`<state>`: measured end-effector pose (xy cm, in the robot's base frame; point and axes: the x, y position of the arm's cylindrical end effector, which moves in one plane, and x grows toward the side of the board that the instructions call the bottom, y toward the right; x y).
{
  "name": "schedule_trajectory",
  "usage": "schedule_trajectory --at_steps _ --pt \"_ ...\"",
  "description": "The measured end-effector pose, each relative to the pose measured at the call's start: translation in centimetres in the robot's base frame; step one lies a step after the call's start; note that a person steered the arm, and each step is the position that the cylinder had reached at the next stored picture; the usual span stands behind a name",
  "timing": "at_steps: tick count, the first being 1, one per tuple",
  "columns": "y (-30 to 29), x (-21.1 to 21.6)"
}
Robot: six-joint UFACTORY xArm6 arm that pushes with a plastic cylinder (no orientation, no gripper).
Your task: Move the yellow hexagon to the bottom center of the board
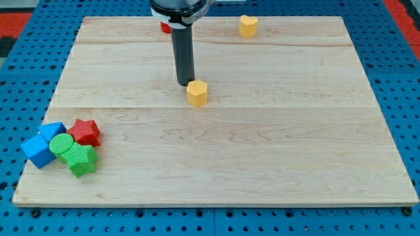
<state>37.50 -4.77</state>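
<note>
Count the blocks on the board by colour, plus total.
Yellow: 2, the hexagon beside my tip and another yellow block at the view's top.
Blue: 2, and.
Green: 2, and.
Red: 2, star and a partly hidden red block.
Total: 8.

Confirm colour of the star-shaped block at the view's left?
Red: the red star-shaped block, clearest in the camera view.
</note>
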Motion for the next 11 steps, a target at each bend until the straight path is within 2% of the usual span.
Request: schedule_trajectory --at_steps 1,2,3,4,5,7,10,11 --pt "0.2 0.3" --pt "1.6 2.5" --pt "5.1 2.6" --pt "5.7 3.7" --pt "7.5 6.9" --pt "5.2 11.7" --pt "6.9 19.0" --pt "2.9 18.9"
